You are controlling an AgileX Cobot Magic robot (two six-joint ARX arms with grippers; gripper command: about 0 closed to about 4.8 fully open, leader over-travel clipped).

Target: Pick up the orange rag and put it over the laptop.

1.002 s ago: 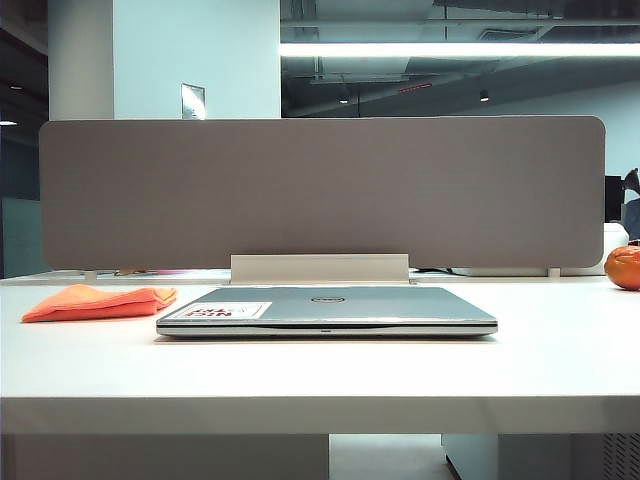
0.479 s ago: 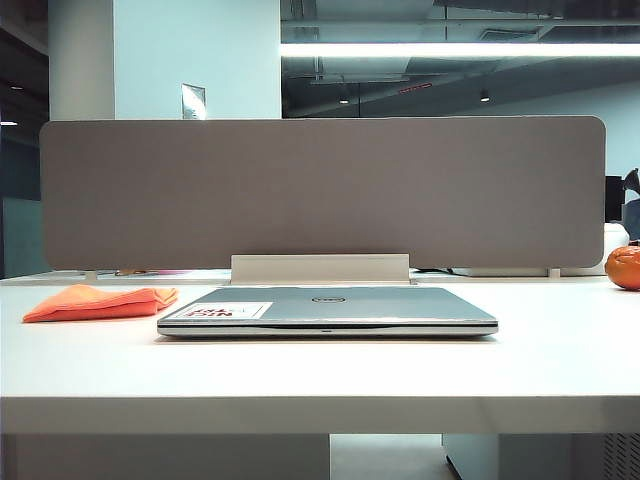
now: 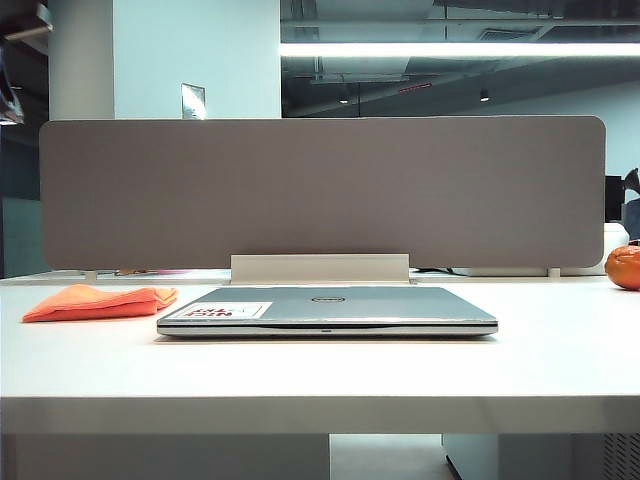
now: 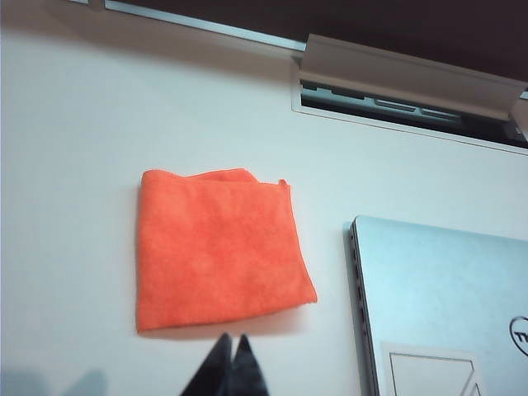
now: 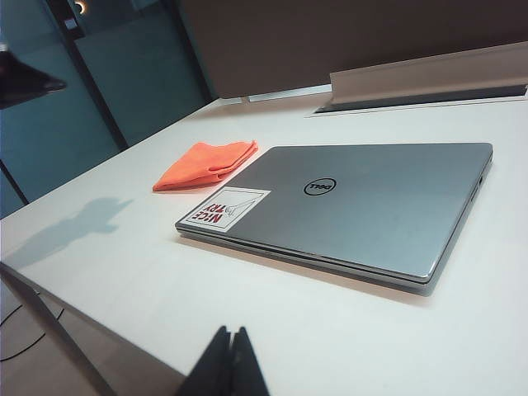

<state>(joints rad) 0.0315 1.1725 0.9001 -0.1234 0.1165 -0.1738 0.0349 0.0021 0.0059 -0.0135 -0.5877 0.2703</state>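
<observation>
The orange rag [image 3: 100,302] lies folded flat on the white table [image 3: 320,370], just left of the closed silver laptop [image 3: 325,308]. In the left wrist view the rag [image 4: 219,247] sits beside the laptop's [image 4: 445,305] edge. My left gripper [image 4: 233,338] hovers high above the table near the rag's closer edge, shut and empty. In the right wrist view my right gripper [image 5: 231,332] is shut and empty, back over the table's front edge. From there the laptop [image 5: 363,206] and the rag [image 5: 206,165] lie well ahead of it.
A grey divider panel [image 3: 320,190] stands behind the laptop, with a cable slot [image 4: 404,82] at its foot. A round glossy orange object [image 3: 624,267] sits at the far right. A dark part of the left arm [image 3: 20,60] shows at the upper left.
A dark part of the left arm has come into the upper left corner of the exterior view. The rag and the laptop have not moved.
</observation>
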